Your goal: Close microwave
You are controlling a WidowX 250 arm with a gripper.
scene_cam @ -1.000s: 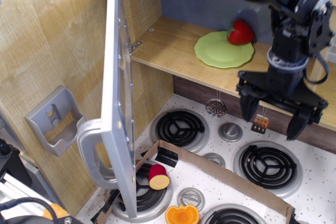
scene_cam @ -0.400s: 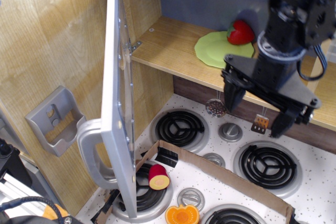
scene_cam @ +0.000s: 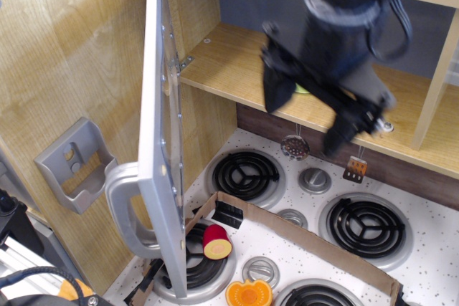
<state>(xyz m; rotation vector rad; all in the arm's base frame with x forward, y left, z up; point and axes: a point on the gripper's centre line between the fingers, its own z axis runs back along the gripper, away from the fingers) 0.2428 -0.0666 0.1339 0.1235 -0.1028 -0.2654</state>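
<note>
Jaws spread, empty; my gripper [scene_cam: 307, 118] faces the microwave [scene_cam: 159, 127] door (light, stiff plastic, likely) — push its edge.

My black gripper [scene_cam: 308, 116]. Grey plastic microwave door [scene_cam: 159, 134], silver loop handle [scene_cam: 123, 209]; light wood-grain interior shelf [scene_cam: 222, 69]. White speckled stovetop [scene_cam: 430, 234], black coil burners [scene_cam: 246, 175].

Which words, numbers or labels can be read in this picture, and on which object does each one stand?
None can be read.
The microwave door is seen edge-on, so its front face is hidden.
The stove knobs and the grey holder show no legible marks.
</note>
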